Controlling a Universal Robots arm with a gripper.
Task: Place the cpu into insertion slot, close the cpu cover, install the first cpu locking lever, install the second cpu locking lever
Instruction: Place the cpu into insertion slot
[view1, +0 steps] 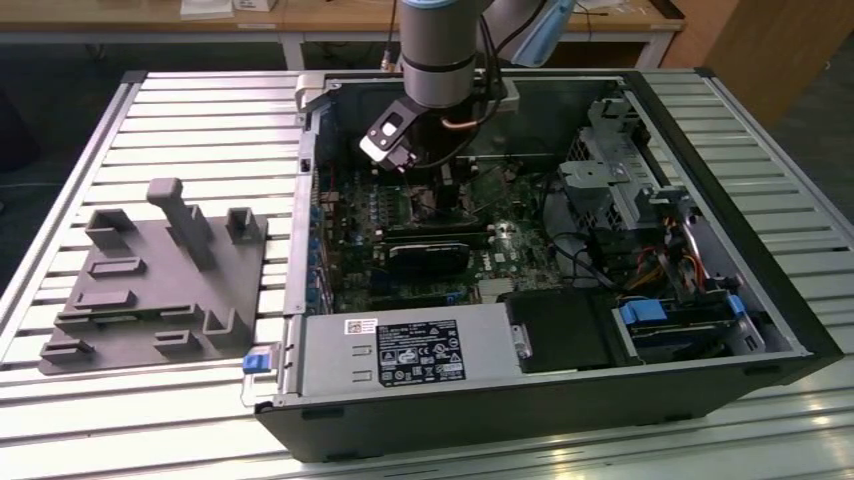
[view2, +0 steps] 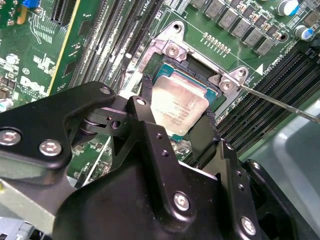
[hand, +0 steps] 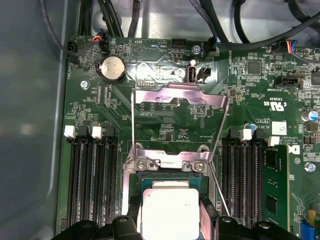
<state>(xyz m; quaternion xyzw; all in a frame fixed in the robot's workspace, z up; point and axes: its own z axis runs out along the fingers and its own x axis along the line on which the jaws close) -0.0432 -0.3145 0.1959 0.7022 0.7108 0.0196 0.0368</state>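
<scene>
Pinched by the gripper (view2: 178, 111) at 12 o'clock from the black card (view1: 427, 258) in the exterior view, the cpu (view2: 180, 102) was best kept level and square to the insertion slot (view2: 199, 76).

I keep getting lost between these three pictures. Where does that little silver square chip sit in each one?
Exterior view: hidden beneath the gripper, inside the computer case.
Second wrist view: the cpu lies between the black fingers.
First wrist view: the cpu again, flanked by those fingers.
Shared landmark: the silvery two-screw bracket beside it.
</scene>
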